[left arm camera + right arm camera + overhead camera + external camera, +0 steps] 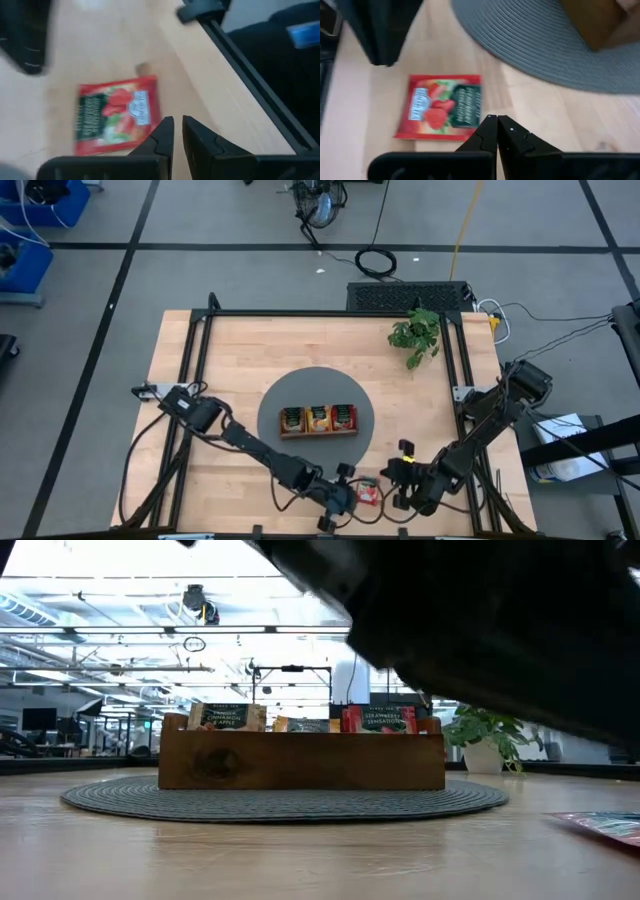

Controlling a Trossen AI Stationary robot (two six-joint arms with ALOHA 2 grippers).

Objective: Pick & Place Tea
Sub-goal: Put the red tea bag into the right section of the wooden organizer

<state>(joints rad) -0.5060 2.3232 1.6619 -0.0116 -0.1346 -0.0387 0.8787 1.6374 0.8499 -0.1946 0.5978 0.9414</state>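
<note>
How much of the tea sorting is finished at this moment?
Done: sachets already stand in all three compartments of the wooden tray on the grey mat. In hand: nothing; the red strawberry sachet lies flat on the table, between the left tool and the shut right tool. Left: lifting it into the tray.

red sachet [442, 106], dark green label; grey ribbed mat [540, 45].

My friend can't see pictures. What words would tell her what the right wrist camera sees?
A flat red strawberry tea sachet lies on the pale wooden table, just ahead of the right gripper, whose dark fingers are shut and empty. A round grey woven mat lies beyond.
</note>
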